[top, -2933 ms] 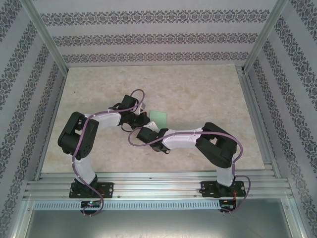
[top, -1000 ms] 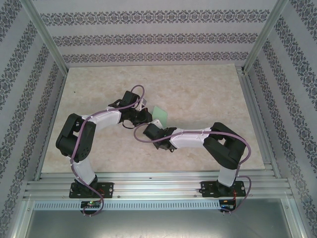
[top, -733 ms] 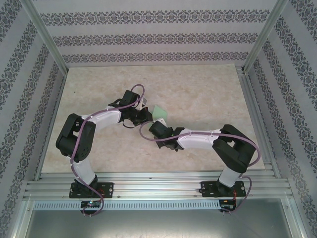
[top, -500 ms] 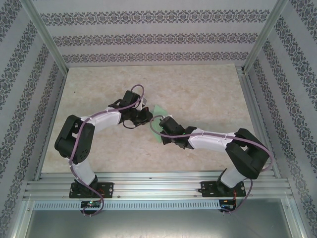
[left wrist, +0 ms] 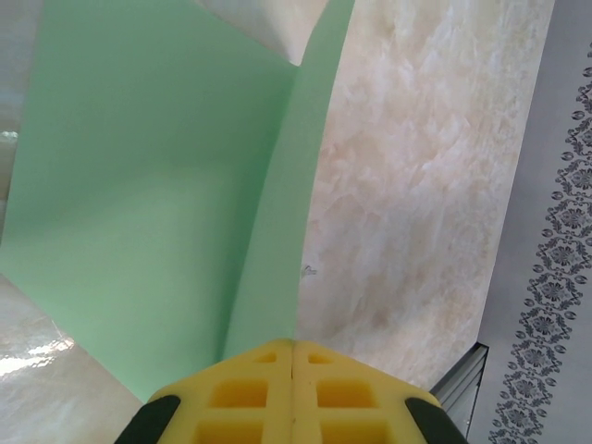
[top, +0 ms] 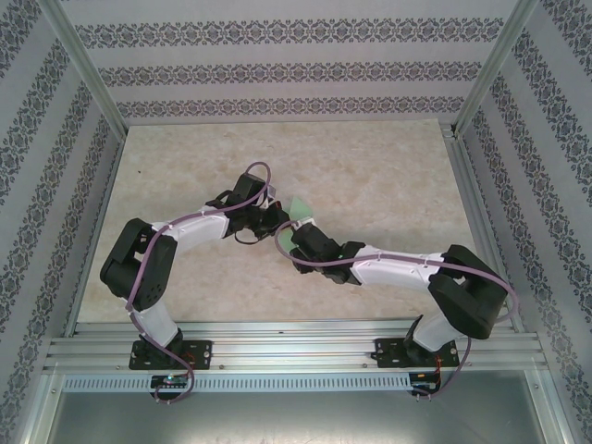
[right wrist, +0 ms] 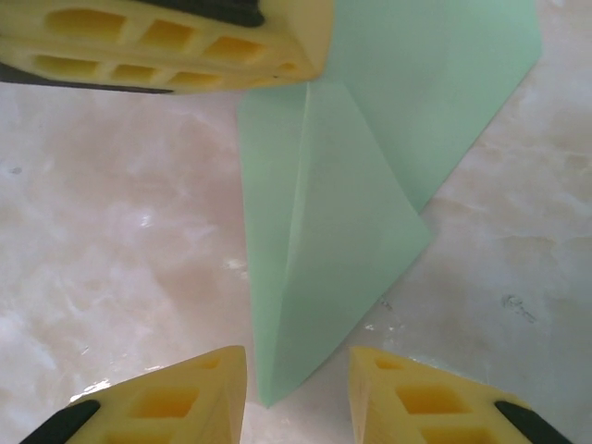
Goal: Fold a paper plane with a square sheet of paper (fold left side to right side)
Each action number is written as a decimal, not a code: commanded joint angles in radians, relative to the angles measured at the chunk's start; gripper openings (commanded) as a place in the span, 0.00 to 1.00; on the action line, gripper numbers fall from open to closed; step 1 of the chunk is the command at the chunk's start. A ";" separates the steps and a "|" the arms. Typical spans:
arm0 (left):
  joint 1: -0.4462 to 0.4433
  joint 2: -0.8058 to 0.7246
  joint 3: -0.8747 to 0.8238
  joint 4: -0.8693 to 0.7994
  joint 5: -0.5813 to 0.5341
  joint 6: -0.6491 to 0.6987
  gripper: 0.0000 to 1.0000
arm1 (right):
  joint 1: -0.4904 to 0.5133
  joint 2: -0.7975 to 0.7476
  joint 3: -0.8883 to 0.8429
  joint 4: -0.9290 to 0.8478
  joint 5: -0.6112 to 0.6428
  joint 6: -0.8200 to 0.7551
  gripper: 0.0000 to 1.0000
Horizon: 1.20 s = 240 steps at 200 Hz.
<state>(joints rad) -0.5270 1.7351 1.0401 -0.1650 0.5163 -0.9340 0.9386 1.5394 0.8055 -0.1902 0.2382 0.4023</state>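
The square sheet of paper (left wrist: 157, 185) is pale mint green and partly folded, with creases and a pointed flap (right wrist: 324, 240). My left gripper (left wrist: 294, 344) is shut on one edge of it and holds that part raised off the table. In the top view the left gripper (top: 277, 220) sits just left of the paper (top: 299, 207). My right gripper (right wrist: 298, 363) is open, its yellow fingers (right wrist: 185, 398) on either side of the flap's pointed tip without touching it. The left gripper's yellow fingers (right wrist: 166, 42) show at the top of the right wrist view. The right gripper (top: 298, 242) is just in front of the paper.
The marble-patterned table (top: 370, 176) has bare room behind and to the right of the paper. Aluminium rails (top: 277, 347) run along the near edge. Patterned walls (top: 277, 65) close in the back and sides. Both forearms meet near the table's middle.
The right arm rose, and its gripper opened around the pointed flap. The left gripper stayed shut on the paper and rose too.
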 commanded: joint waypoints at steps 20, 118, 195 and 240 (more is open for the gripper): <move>-0.012 -0.021 0.017 0.019 -0.009 -0.012 0.06 | 0.017 0.082 0.082 -0.034 0.077 0.025 0.34; -0.012 -0.017 0.025 0.019 -0.008 -0.012 0.06 | 0.026 0.204 0.175 -0.108 0.127 0.039 0.31; -0.012 -0.019 0.026 0.018 -0.013 -0.011 0.06 | 0.026 0.217 0.177 -0.150 0.122 0.056 0.17; -0.012 -0.025 0.034 -0.006 -0.019 0.014 0.14 | -0.010 0.183 0.125 -0.084 0.030 0.033 0.04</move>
<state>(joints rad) -0.5270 1.7351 1.0405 -0.1680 0.4988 -0.9363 0.9504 1.7420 0.9665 -0.2970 0.3317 0.4515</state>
